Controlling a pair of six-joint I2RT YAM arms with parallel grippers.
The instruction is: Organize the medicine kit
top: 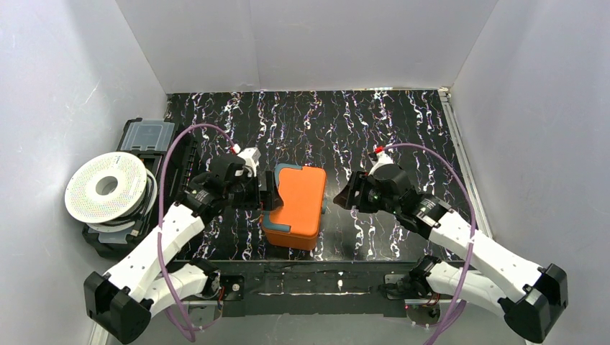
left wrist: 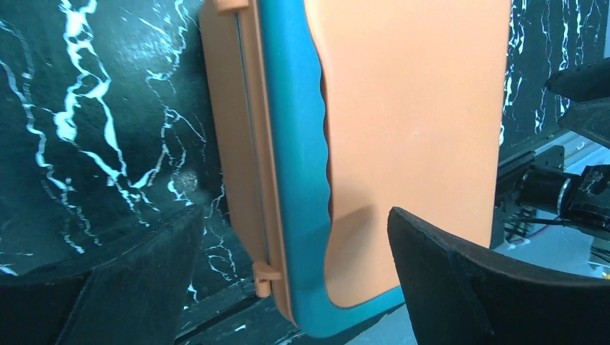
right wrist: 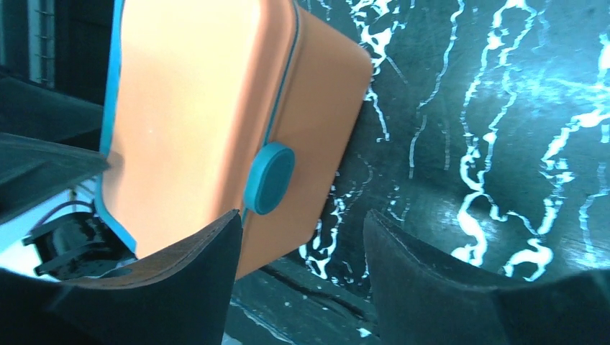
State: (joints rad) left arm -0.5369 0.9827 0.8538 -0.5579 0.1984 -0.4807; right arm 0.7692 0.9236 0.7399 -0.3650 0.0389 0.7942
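The medicine kit is an orange box with teal trim, lying lid shut on the dark marbled table near the front edge. My left gripper stands open at its left side. In the left wrist view the kit's hinged teal edge lies between the wide-apart fingers: one is over the lid, the other over the table. My right gripper sits just right of the kit and is open. In the right wrist view its gap shows table and part of the kit, with the round teal latch beside its left finger.
A black case with a clear lid stands at the left edge of the table, with a white spool resting on it. White walls enclose the table on three sides. A metal rail runs along the front edge between the arm bases.
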